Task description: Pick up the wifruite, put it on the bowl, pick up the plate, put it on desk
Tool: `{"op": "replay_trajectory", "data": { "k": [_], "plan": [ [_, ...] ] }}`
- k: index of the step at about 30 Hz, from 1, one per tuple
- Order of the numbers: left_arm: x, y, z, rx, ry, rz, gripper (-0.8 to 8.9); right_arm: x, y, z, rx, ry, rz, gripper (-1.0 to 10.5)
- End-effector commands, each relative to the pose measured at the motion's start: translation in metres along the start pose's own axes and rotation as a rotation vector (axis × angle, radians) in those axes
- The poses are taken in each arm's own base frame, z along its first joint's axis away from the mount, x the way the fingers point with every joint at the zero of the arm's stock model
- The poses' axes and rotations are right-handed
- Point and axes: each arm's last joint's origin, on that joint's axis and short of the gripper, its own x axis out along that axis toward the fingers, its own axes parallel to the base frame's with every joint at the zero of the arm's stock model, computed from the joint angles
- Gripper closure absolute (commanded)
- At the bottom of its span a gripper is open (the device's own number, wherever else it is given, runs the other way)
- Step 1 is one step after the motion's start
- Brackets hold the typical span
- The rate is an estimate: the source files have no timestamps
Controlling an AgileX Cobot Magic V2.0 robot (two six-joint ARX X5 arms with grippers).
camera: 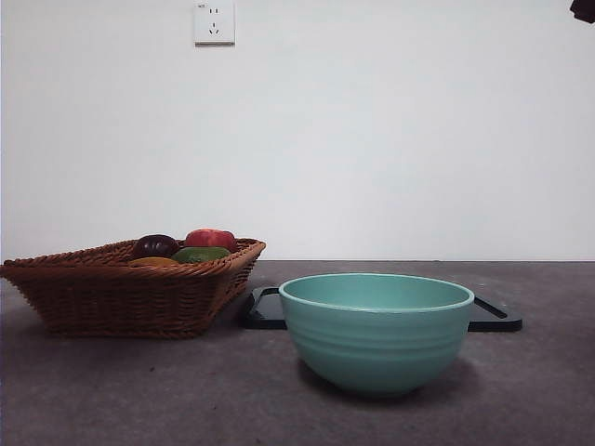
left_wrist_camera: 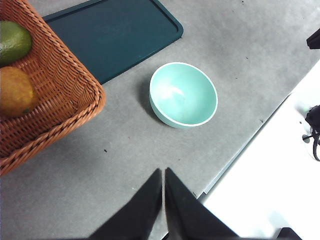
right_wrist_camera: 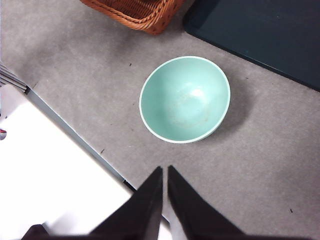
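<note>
The wifruite [left_wrist_camera: 15, 92], a dull brownish-orange oval, lies in the wicker basket [left_wrist_camera: 60, 95] beside a green fruit [left_wrist_camera: 12, 40]. In the front view only its top [camera: 153, 262] shows over the basket rim [camera: 112, 269]. The mint-teal bowl [camera: 376, 330] stands empty on the desk [camera: 139, 390]; it also shows in the left wrist view [left_wrist_camera: 183, 94] and the right wrist view [right_wrist_camera: 185, 99]. The plate, a flat dark tray [camera: 497, 319], lies on the desk behind the bowl. My left gripper [left_wrist_camera: 163, 171] and right gripper [right_wrist_camera: 164, 168] are both shut, empty, high above the desk near its front edge.
The basket also holds a dark purple fruit [camera: 155, 245] and a red fruit [camera: 211, 239]. The tray [left_wrist_camera: 115, 35] lies right beside the basket. A white surface [right_wrist_camera: 50, 165] borders the desk's front edge. A black arm tip [camera: 584, 9] shows at the top right corner.
</note>
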Motion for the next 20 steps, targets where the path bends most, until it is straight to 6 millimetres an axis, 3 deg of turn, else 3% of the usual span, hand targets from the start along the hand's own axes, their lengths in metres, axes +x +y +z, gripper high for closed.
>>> {"op": "replay_trajectory", "data": {
  "k": [1, 13, 20],
  "plan": [
    [-0.001, -0.001, 0.004, 0.01, -0.016, -0.005, 8.07, -0.002, 0.002, 0.004, -0.02, -0.013, 0.007, 9.4],
    [-0.004, -0.002, 0.004, 0.063, -0.037, 0.006, 8.07, -0.002, 0.002, 0.004, -0.02, -0.013, 0.007, 9.4],
    [-0.046, -0.004, 0.012, 0.262, -0.448, 0.234, 8.07, -0.002, 0.002, 0.004, -0.02, -0.013, 0.007, 9.4]
  ]
}}
